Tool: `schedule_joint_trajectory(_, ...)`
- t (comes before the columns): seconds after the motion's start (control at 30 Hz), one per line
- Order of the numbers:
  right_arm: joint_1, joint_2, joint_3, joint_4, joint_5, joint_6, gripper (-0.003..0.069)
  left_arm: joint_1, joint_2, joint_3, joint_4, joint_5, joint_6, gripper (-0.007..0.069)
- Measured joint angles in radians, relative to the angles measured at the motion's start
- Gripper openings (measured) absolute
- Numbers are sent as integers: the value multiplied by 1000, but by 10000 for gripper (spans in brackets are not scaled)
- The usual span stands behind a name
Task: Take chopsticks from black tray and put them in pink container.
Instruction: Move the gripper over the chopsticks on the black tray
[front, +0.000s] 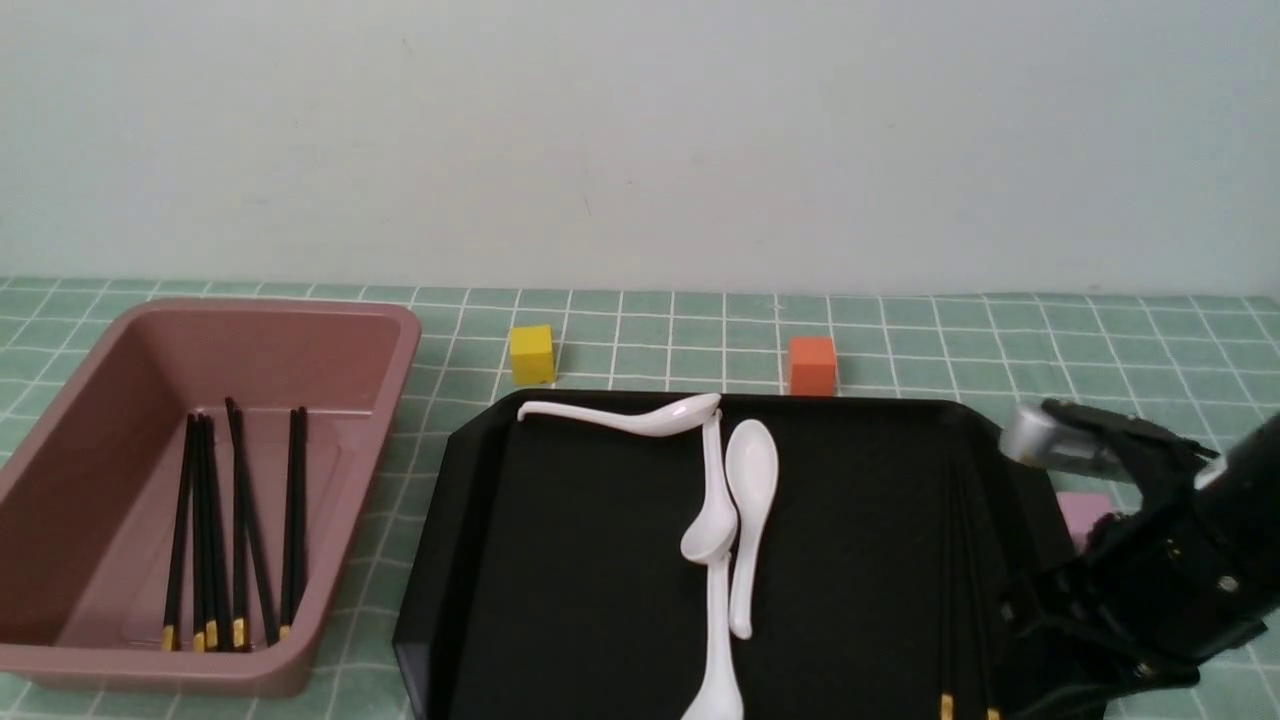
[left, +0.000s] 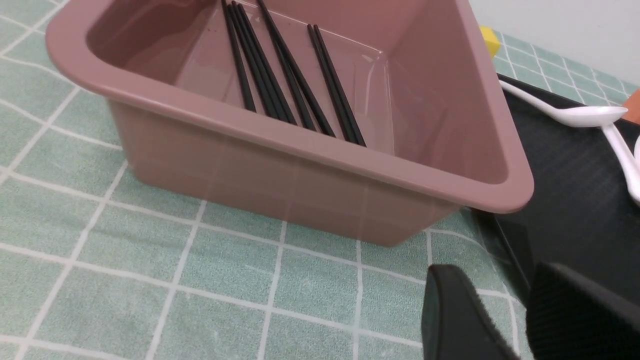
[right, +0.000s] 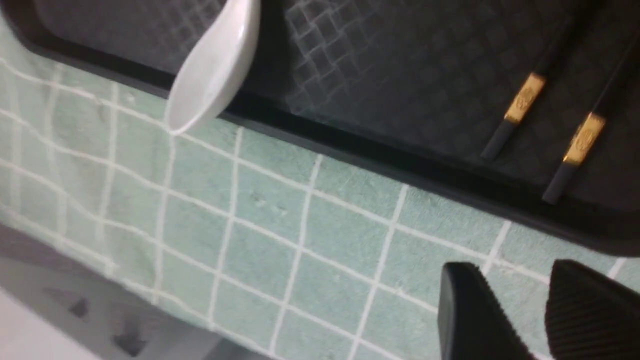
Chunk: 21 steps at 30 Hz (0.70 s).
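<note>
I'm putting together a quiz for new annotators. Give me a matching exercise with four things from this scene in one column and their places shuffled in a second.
Things:
1. yellow cube
2. white spoons
3. chopstick bundle
4. chopstick pair

Places:
A. inside the pink container
B. middle of the black tray
C. on the cloth, behind the tray's far left corner
D. right side of the tray

Pairs: 1-C, 2-B, 3-A, 4-D

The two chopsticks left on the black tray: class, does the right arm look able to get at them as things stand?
Probably yes. The chopsticks lie bare on the black tray near its edge, the right gripper hangs open close by, and the spoon lies well aside.
</note>
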Motion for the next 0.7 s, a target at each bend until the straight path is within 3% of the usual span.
schedule_joint_trajectory(0.07, 43, 16, -26, -66, -22, 71, 259, 0, 0, 0, 0, 0, 0, 239)
schedule_joint_trajectory(0.13, 113, 46, -60, -201, -69, 233, 286, 0, 0, 0, 0, 0, 0, 239)
schedule_joint_trajectory(0.33, 190, 115, -68, -417, -164, 564, 395, 0, 0, 0, 0, 0, 0, 239)
schedule_joint_trajectory(0.5, 193, 189, -69, -452, -238, 639, 451, 0, 0, 0, 0, 0, 0, 239)
schedule_joint_trajectory(0.7, 194, 269, -72, -451, -296, 666, 461, 0, 0, 0, 0, 0, 0, 239)
